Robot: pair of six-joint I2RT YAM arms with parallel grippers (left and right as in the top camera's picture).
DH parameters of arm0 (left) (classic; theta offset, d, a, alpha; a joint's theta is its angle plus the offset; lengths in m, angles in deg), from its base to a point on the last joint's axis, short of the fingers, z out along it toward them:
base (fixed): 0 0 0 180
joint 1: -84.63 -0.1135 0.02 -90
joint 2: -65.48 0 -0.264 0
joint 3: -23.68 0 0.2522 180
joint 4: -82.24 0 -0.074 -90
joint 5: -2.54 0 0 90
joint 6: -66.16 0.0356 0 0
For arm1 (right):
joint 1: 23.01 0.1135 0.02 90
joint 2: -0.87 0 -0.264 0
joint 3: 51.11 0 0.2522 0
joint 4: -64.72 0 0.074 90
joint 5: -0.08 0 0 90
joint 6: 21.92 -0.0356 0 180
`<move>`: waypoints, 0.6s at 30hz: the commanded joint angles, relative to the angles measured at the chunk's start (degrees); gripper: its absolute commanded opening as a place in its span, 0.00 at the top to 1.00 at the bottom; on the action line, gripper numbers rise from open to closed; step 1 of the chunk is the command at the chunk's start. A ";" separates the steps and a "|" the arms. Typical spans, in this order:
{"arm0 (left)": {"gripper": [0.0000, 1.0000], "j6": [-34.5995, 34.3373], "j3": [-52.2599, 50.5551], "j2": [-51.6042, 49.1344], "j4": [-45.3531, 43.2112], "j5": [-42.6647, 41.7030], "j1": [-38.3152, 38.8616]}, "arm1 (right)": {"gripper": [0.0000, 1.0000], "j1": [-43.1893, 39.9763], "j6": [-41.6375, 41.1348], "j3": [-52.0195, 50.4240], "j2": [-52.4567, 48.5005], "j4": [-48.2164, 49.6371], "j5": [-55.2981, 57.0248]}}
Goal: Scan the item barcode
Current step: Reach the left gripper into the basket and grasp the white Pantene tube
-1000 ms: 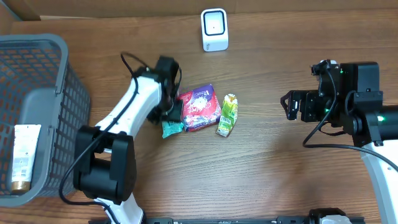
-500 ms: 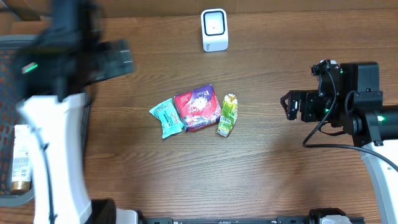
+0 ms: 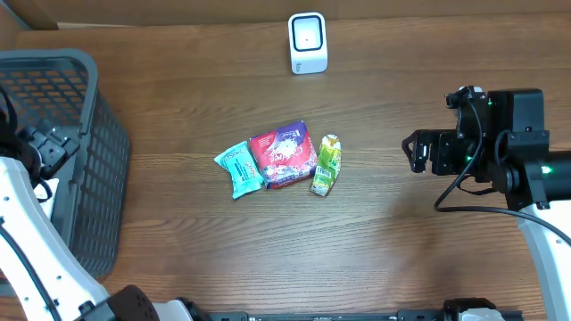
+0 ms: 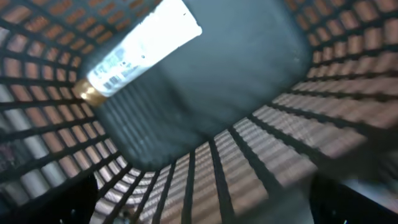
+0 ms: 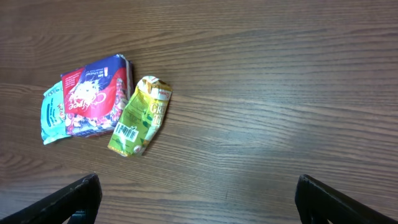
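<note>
1. Wood tabletop point(image 3: 401, 250): three items sit in one cluster mid-table. My read is that we're between items and the next pick hasn't begun.
2. Grey basket point(image 3: 89, 62), far left: the left fingers point(image 4: 50, 208) hover over its inside, spread wide with nothing between them. They're well apart from the cluster.
3. Right fingers point(image 5: 68, 199): spread and empty, hovering out to the right. They're also well apart from the cluster, which lies ahead of them in the right wrist view.
4. Red packet point(image 3: 284, 153): lies flat in the middle of the cluster and touches its neighbour on the basket side, maybe overlapping it.
5. Scanner point(image 3: 308, 42): stands upright at the back edge, behind the cluster and well apart from it.
6. Tube point(image 4: 143, 53): lies on the basket floor under the left fingers, not touched. I'd guess it's the next item.
7. Green carton point(image 3: 326, 165): lies flat just beside the red packet and is the item nearest the right fingers. The tube looks like the better candidate.
8. Teal packet point(image 3: 237, 168): sits at the basket end of the cluster. I can't see a code on it.
9. Barcode point(image 5: 126, 132): faces up on the carton's near end.
   - Next move as I judge it: the left arm lowers into the basket, straddles the tube with its fingers spread, closes and lifts.
   - It then turns the tube's code toward the scanner's face.
   - The fingers need to stay clear of the basket wall alongside.
</note>
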 commanded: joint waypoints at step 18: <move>0.00 9.11 -26.49 -3.67 -35.82 -1.16 -10.16 | 0.00 0.33 0.02 -2.75 -0.28 1.16 -0.70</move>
